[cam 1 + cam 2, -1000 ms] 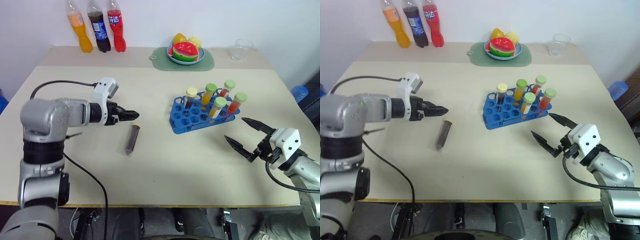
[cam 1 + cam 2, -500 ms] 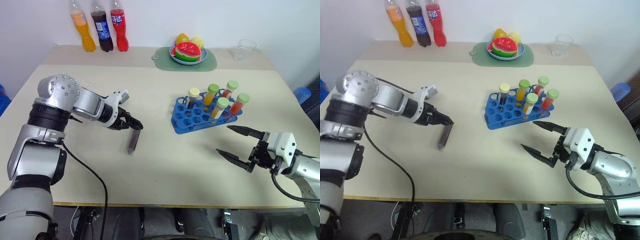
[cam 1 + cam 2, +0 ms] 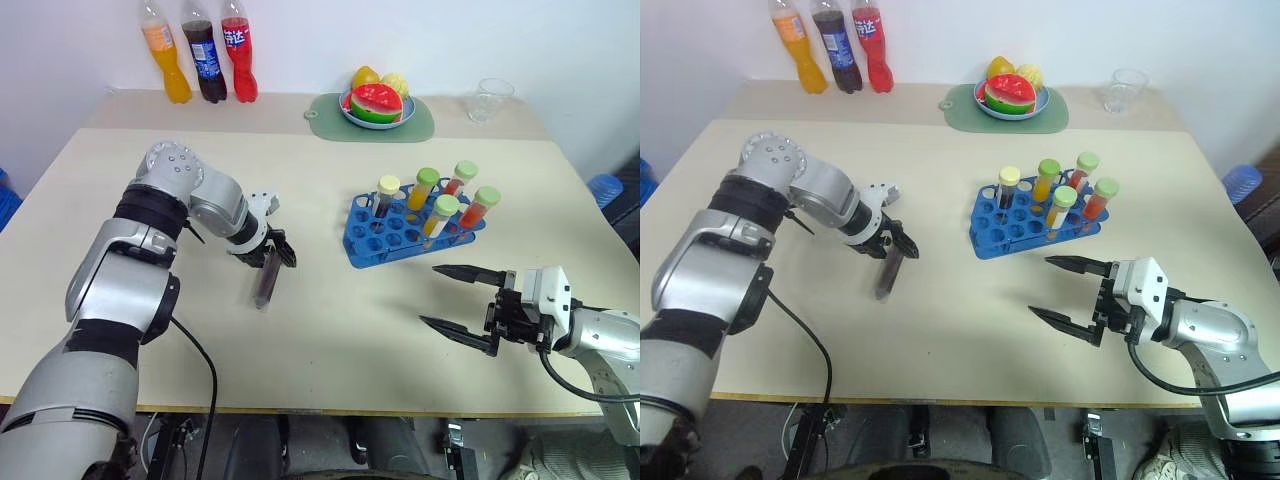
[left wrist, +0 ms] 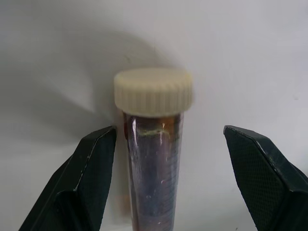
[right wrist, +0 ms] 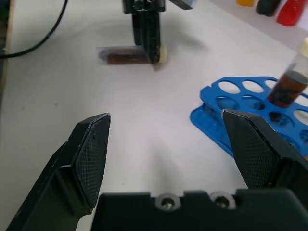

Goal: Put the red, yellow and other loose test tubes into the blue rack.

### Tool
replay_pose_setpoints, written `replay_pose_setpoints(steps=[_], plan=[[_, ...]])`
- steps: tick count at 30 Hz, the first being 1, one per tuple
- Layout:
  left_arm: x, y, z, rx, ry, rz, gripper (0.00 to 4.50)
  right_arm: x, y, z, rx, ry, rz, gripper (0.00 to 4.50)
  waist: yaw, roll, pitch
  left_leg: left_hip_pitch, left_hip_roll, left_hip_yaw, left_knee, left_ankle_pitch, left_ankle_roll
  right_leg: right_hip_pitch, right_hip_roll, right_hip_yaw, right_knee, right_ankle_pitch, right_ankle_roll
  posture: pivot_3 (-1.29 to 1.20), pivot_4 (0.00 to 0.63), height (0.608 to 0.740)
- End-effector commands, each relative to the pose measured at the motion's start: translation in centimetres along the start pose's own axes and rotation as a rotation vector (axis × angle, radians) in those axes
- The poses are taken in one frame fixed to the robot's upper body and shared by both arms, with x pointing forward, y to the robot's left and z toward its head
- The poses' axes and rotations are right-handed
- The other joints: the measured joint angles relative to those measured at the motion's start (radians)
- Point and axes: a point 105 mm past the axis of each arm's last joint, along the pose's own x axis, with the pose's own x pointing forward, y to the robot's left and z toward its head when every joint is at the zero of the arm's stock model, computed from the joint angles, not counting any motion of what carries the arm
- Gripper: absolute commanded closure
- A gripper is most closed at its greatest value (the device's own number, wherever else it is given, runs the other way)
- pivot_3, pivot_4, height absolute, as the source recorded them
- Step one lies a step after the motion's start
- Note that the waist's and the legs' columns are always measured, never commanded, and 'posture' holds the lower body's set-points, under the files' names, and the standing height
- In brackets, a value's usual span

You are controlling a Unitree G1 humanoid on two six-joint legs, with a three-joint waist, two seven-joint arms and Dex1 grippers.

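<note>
Tube (image 3: 266,282) lies between left end effector's (image 3: 277,257) downward-pointing spread fingers.

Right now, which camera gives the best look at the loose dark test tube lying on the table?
The left wrist view: the dark test tube sits close up, cream cap clear, between the open left tool. The eye views show it small on the table, its cap end under that tool. The right wrist view shows it far off, partly blocked.

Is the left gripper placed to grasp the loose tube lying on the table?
Probably yes: the left gripper is open, its fingers straddling the tube just below the cap, nothing between them.
</note>
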Motion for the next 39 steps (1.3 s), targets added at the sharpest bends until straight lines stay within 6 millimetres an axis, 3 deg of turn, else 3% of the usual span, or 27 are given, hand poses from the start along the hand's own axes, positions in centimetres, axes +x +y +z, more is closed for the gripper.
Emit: replay_pose_setpoints(steps=[1, 4, 7, 9, 13, 16, 19, 21, 22, 24, 28, 31, 39], plan=[[-0.1, -0.1, 0.4, -0.037, 0.014, 0.041, 0.83, 0.1, 0.1, 0.6, -0.024, -0.011, 0.021, 0.42, 0.001, 0.000, 0.000, 0.000, 0.000, 0.000, 0.000, 0.000, 0.000, 0.000, 0.000, 0.000, 0.000, 0.000, 0.000, 0.00, 0.150, 0.740], [0.1, -0.1, 0.5, -0.034, 0.009, 0.069, 1.71, 0.3, 0.2, 0.6, -0.027, -0.012, 0.021, 0.40, 0.000, 0.000, 0.000, 0.000, -0.002, -0.003, 0.000, 0.000, 0.000, 0.001, 0.000, 0.000, 0.000, 0.000, 0.000, 0.00, 0.150, 0.740], [0.7, 0.3, 0.2, -0.045, 0.022, 0.089, 3.21, 0.3, 0.0, 0.5, -0.028, -0.014, 0.015, 0.40, 0.002, 0.000, 0.000, 0.000, -0.003, -0.005, 0.000, 0.000, -0.001, 0.001, 0.000, 0.000, 0.000, 0.000, 0.000, 0.00, 0.150, 0.740], [0.8, 0.3, 0.2, -0.041, 0.018, 0.083, 3.73, 0.3, 0.0, 0.4, -0.027, -0.013, 0.013, 0.40, 0.002, 0.000, 0.000, 0.000, -0.003, -0.005, 0.000, 0.000, -0.001, 0.002, 0.000, 0.000, 0.000, 0.000, 0.000, 0.00, 0.150, 0.740], [0.2, -0.6, 0.2, 0.011, -0.025, -0.025, 3.73, 0.3, -0.2, 0.3, -0.031, -0.015, 0.000, 0.40, 0.000, 0.001, 0.000, 0.000, -0.003, -0.006, 0.000, 0.000, -0.001, 0.002, 0.000, 0.000, 0.000, 0.000, 0.000, 0.00, 0.150, 0.740], [-3.0, -2.8, 0.0, 0.155, -0.180, -0.274, 3.73, 0.2, -0.6, 0.3, -0.042, -0.014, -0.025, 0.40, -0.007, 0.001, 0.000, 0.000, -0.003, -0.008, 0.000, 0.001, -0.002, 0.001, 0.000, 0.000, 0.000, 0.000, 0.000, 0.00, 0.150, 0.740], [-5.7, -3.4, 0.3, 0.276, -0.409, -0.383, 3.73, 0.1, -0.9, 0.2, -0.048, -0.012, -0.052, 0.40, -0.004, 0.000, 0.000, -0.001, -0.003, -0.011, -0.001, 0.001, -0.003, 0.000, 0.001, 0.000, 0.001, 0.000, 0.000, 0.00, 0.150, 0.740], [-7.3, -4.9, -0.6, 0.337, -0.458, -0.609, 3.73, 0.0, -1.4, 0.2, -0.052, -0.018, -0.095, 0.40, -0.003, 0.001, 0.000, -0.001, -0.003, -0.010, -0.001, 0.002, -0.004, 0.000, 0.001, 0.000, 0.001, 0.000, 0.000, 0.00, 0.150, 0.740], [-8.8, -6.4, -0.4, 0.414, -0.567, -0.761, 3.73, 0.1, -1.4, 0.2, -0.053, -0.023, -0.111, 0.40, 0.000, 0.001, 0.000, -0.001, -0.003, -0.008, -0.001, 0.002, -0.004, 0.000, 0.001, -0.001, 0.001, 0.000, 0.000, 0.00, 0.150, 0.740], [-10.0, -7.4, -0.2, 0.562, -0.727, -0.846, 3.73, 0.2, -1.4, 0.3, -0.054, -0.034, -0.136, 0.40, 0.004, 0.001, 0.000, -0.001, -0.003, -0.008, 0.000, 0.002, -0.004, 0.001, 0.000, -0.001, 0.000, 0.000, -0.001, 0.00, 0.150, 0.740], [-10.1, -8.9, 1.6, 0.688, -0.951, -0.929, 3.73, 0.0, -1.8, 0.3, -0.058, -0.046, -0.224, 0.40, 0.015, 0.001, 0.000, -0.001, -0.004, -0.008, 0.001, 0.002, -0.004, 0.003, 0.000, -0.001, -0.001, 0.000, -0.001, 0.00, 0.150, 0.740], [-9.2, -10.1, 2.7, 0.862, -1.171, -0.883, 3.73, -0.2, -2.2, 0.0, -0.065, -0.044, -0.302, 0.40, 0.023, 0.002, 0.000, -0.001, -0.004, -0.009, 0.001, 0.002, -0.004, 0.004, 0.000, -0.001, -0.003, 0.000, -0.001, 0.00, 0.150, 0.740], [-5.7, -13.4, 3.2, 1.075, -1.214, -0.948, 3.73, 0.1, -1.8, -0.7, -0.065, -0.040, -0.422, 0.40, 0.021, 0.001, 0.000, -0.003, -0.005, -0.012, 0.001, 0.002, -0.003, 0.004, 0.001, -0.001, -0.003, 0.000, -0.001, 0.00, 0.150, 0.740]])
